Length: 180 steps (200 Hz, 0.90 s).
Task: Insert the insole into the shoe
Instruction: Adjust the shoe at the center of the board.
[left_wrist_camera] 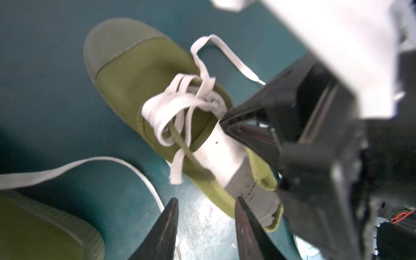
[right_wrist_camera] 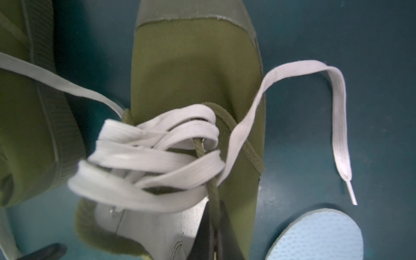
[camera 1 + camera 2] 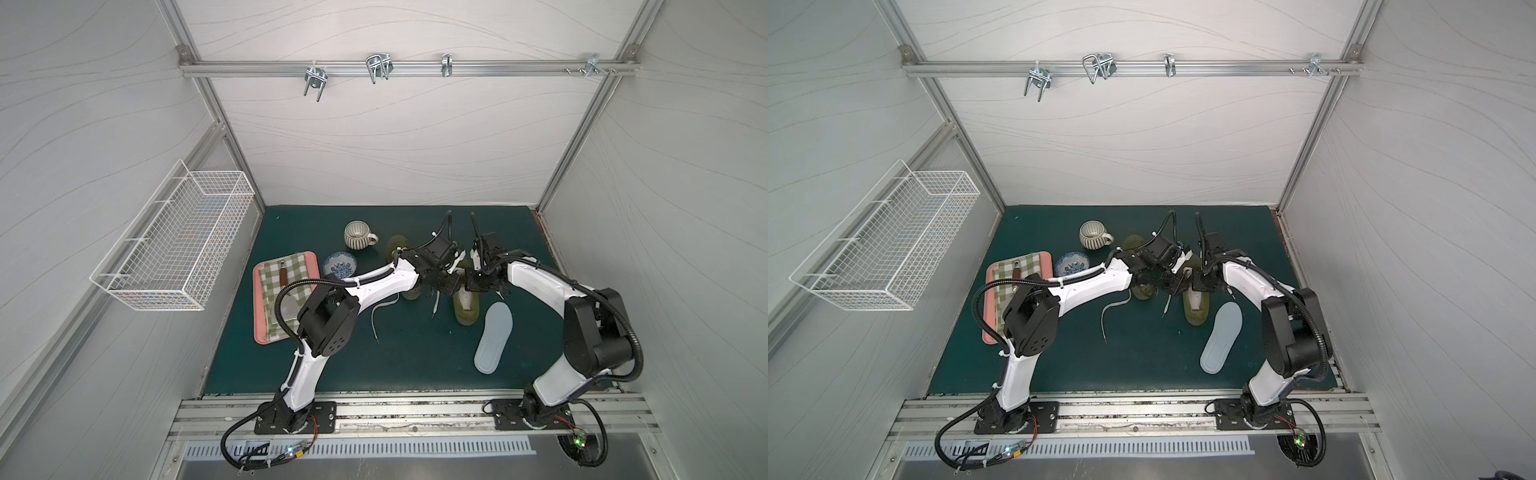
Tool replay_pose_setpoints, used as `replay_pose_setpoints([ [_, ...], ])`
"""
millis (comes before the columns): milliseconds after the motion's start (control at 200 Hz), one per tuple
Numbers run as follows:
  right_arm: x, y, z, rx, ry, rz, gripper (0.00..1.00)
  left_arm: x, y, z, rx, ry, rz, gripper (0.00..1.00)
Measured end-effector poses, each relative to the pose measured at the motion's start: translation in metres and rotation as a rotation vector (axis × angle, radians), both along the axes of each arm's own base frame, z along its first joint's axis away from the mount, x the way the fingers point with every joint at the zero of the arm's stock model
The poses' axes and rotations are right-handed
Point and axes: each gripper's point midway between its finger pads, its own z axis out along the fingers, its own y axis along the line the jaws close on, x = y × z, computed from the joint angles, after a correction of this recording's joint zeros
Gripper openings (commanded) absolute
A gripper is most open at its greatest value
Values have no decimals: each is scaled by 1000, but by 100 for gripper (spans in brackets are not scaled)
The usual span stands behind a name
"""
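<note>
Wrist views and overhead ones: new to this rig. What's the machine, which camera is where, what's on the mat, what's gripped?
Two robot arms, bolted at the front edge, each end in a two-finger gripper. Both top views come from one overhead camera pair; each wrist view rides on an arm. On the green mat: a shoe, a second shoe, a blue insole, mug, bowl, and tray with cloth and spatula. The right gripper is shut on the shoe's opening edge; the left gripper is open, empty.

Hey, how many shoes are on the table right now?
2. One shoe beside the pale blue insole; the second shoe mostly hidden under the left arm, near the mug.
</note>
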Motion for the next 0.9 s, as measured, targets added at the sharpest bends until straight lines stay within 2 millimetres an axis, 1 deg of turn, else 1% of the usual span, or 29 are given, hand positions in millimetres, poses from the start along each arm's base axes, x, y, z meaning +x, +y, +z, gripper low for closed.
replay_pose_setpoints([
  [150, 0, 1, 1, 20, 1, 0, 0, 6, -6, 0, -15, -2, 13, 42],
  [380, -1, 2, 3, 34, 4, 2, 0, 18, -11, -16, 13, -3, 42, 39],
  [505, -1, 2, 4, 43, 3, 5, 0, 24, -12, -14, 24, -21, 57, 38],
  [540, -1, 3, 4, 45, 3, 6, 0, 25, -12, -13, 23, -27, 62, 35],
  [560, -1, 3, 5, 47, 3, 7, 0, 26, -12, -12, 22, -30, 64, 32],
  [590, -1, 4, 5, 50, 3, 8, 0, 27, -12, -12, 22, -36, 65, 25],
  [680, -2, 5, 6, 57, 1, 17, 0, 31, -12, -12, 26, -45, 82, 9],
  [720, -3, 5, 6, 59, 0, 21, 0, 33, -11, -13, 32, -52, 89, 0],
  [900, -1, 5, 6, 60, -14, 46, 0, 38, -6, -18, 49, -66, 128, 0],
])
